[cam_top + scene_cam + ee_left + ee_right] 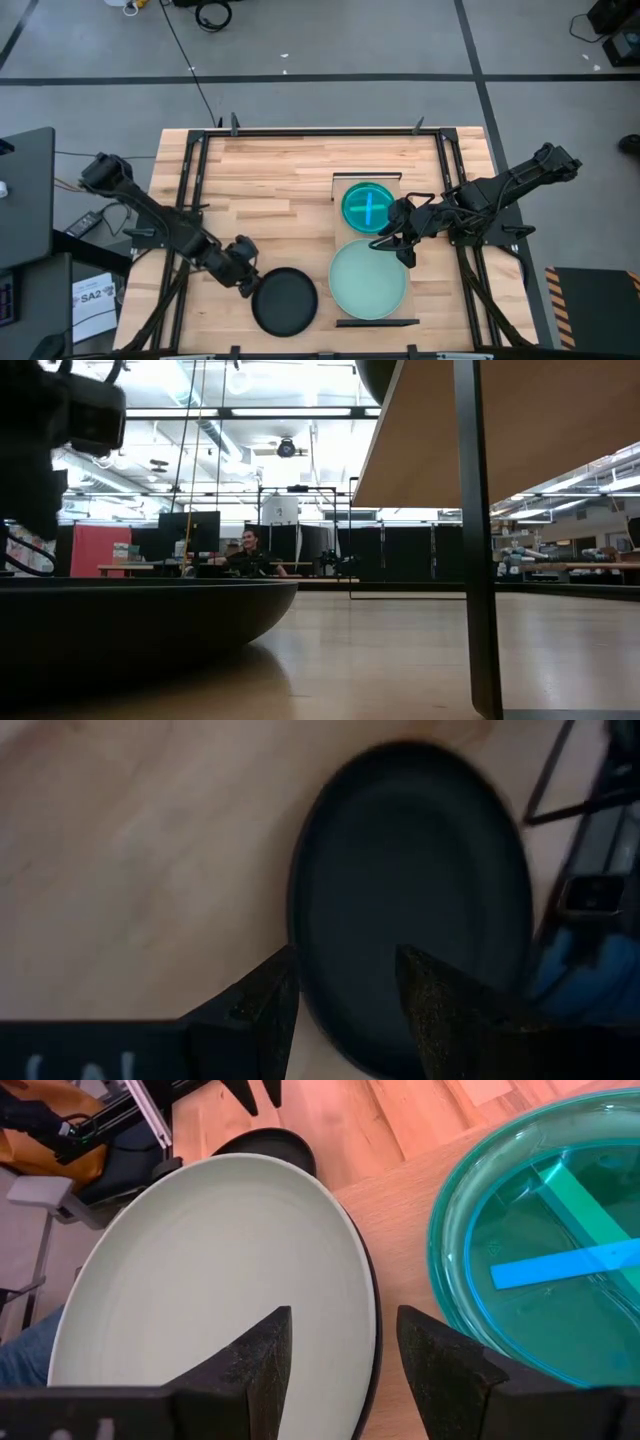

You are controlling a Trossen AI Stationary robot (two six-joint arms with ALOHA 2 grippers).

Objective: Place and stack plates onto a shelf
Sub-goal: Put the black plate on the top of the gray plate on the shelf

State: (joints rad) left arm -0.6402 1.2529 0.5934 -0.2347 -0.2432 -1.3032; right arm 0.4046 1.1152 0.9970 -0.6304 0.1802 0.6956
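Far left: left gripper [246, 283] low over the desk [260, 180], fingers parted and released, straddling the near rim of the matte black plate [284, 301], which lies flat on the desk at its front edge, well apart from the shelf [375, 312]. Likely step in hand: picking up this last loose plate. Next move calls for closing on the rim, lifting clear, carrying rightward to the shelf.

Middle: pale mint plate [368, 279] resting on the shelf's front half, seemingly atop a dark plate edge visible in the right wrist view.

Behind the mint plate: teal-blue plate [368, 205] on the shelf's back half. Right gripper [397, 244] hovering between both plates, fingers apart, grasping nothing.
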